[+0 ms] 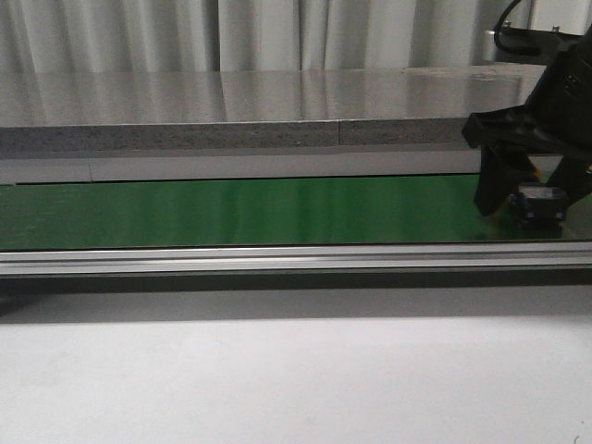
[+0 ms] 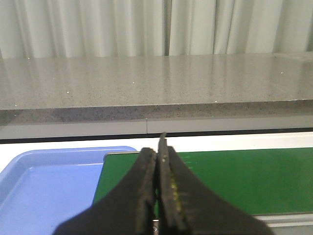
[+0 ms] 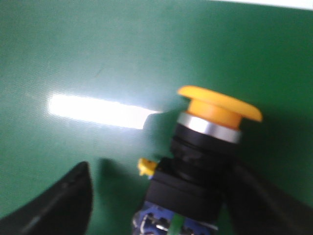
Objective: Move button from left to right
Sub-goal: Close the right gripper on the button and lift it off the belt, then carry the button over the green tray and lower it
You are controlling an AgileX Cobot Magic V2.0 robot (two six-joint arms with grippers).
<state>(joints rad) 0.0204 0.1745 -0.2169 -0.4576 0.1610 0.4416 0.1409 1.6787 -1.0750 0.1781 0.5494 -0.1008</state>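
Observation:
The button (image 3: 205,156) has a yellow-orange mushroom cap, a silver ring and a black boxy body. It sits between the fingers of my right gripper (image 3: 161,171) over the green belt (image 3: 98,58). The jaws are open: one finger (image 3: 54,205) stands well clear of the button, and the other finger (image 3: 266,196) is close against it. In the front view the right gripper (image 1: 534,205) is at the far right of the belt with the button's dark body (image 1: 541,202) between its fingers. My left gripper (image 2: 157,161) is shut and empty above the belt's left end.
A blue tray (image 2: 39,186) lies beside the left end of the green belt (image 1: 240,211). A grey stone counter (image 1: 231,111) runs behind the belt and an aluminium rail (image 1: 277,257) along its front. A white table surface (image 1: 277,370) lies in front.

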